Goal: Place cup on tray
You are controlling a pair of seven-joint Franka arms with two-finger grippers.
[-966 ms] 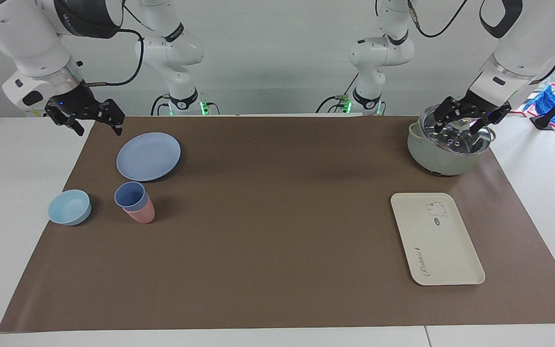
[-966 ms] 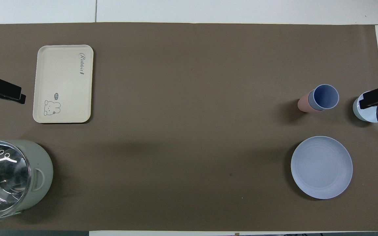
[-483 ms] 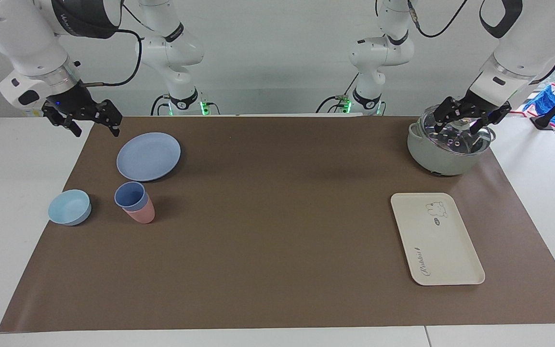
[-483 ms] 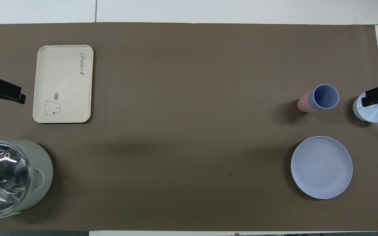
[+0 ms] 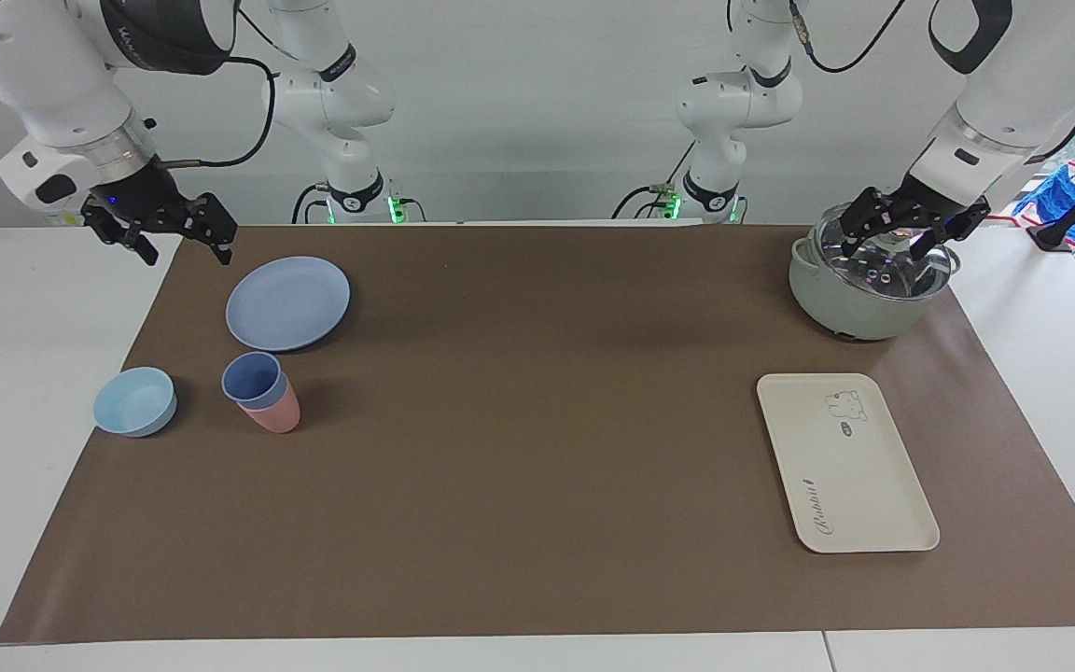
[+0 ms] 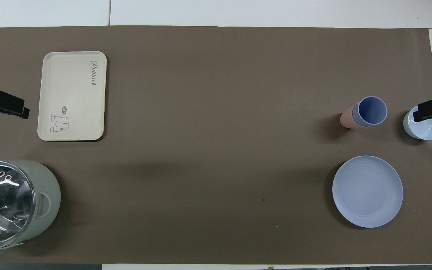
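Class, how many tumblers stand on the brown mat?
2: a periwinkle-blue plastic tumbler nested in a pink plastic tumbler, together between the light-blue bowl and round blue plate.

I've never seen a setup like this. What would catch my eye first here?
Probably the blue cup nested in a pink cup, standing between a small blue bowl and a round plate. At the left arm's end lie a cream tray and a lidded pot, with the left hand high up beside the tray.
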